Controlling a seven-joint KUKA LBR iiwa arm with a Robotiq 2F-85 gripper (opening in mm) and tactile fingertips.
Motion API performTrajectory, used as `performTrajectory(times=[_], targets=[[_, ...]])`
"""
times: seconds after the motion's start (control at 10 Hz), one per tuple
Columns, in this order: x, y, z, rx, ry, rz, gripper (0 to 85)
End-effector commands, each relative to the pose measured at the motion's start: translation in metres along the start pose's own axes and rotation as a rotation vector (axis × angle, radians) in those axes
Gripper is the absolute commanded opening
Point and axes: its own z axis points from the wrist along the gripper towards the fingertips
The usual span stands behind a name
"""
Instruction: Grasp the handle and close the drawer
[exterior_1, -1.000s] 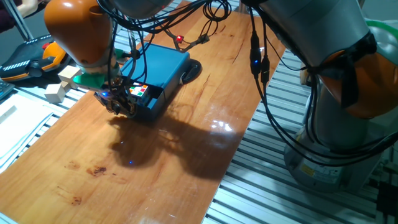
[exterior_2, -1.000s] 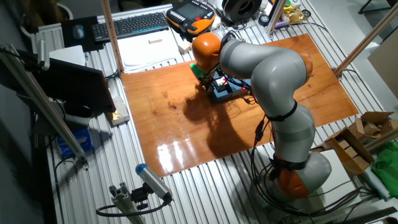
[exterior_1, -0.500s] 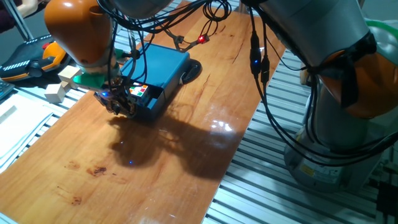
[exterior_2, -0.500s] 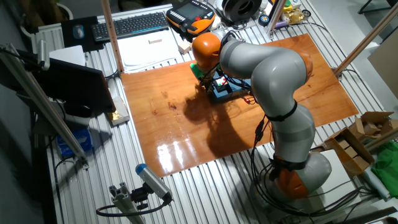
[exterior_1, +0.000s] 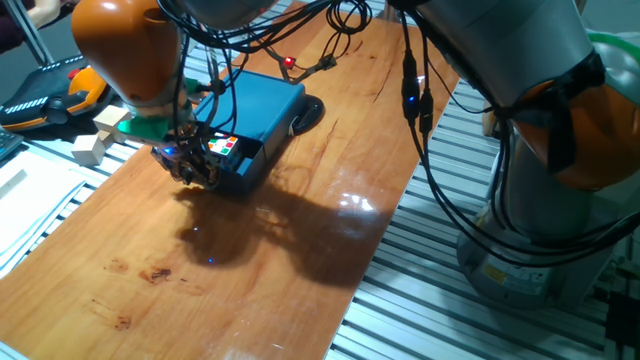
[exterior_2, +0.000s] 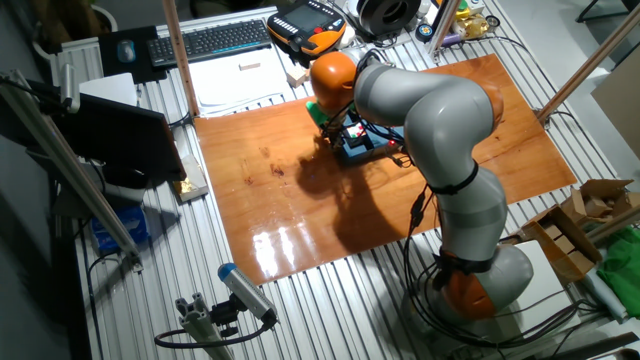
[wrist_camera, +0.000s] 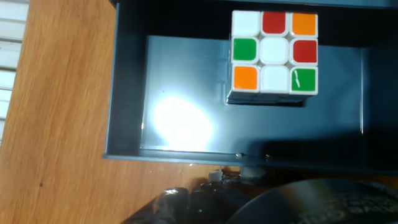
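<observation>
Nothing moved since earlier, gripper (exterior_1: 190, 166) at handle (wrist_camera: 250, 169), jaws' state unclear, drawer (wrist_camera: 186, 93) open holding puzzle cube (wrist_camera: 273, 56), on desk (exterior_1: 290, 250).

Dark blue drawer (wrist_camera: 186, 134) pulled open, small grey handle (wrist_camera: 250, 169) on front panel

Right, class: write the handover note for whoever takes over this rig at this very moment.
Gripper: low at the drawer front, by the handle; fingers hidden, so a grasp cannot be confirmed.
Drawer: open, pulled out of the blue box on the wooden table. A puzzle cube sits inside, towards the back.
Done: approach to the handle.
Left: confirm the grip, then push the drawer shut.
</observation>
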Motion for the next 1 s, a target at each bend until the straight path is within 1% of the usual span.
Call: performTrajectory(times=[0.0,0.2,0.3,0.5,0.6,0.9], targets=[[-0.0001,0.0001,0.0000,-0.004,0.006,-0.013,2.0],[-0.0001,0.0001,0.0000,0.003,0.006,-0.020,2.0],[-0.0001,0.0001,0.0000,0.007,0.014,0.001,2.0],[-0.0001,0.0001,0.0000,0.016,0.019,0.028,2.0],[-0.0001,0.0001,0.0000,0.015,0.009,0.031,2.0],[-0.0001,0.0001,0.0000,0.009,0.007,0.013,2.0]])
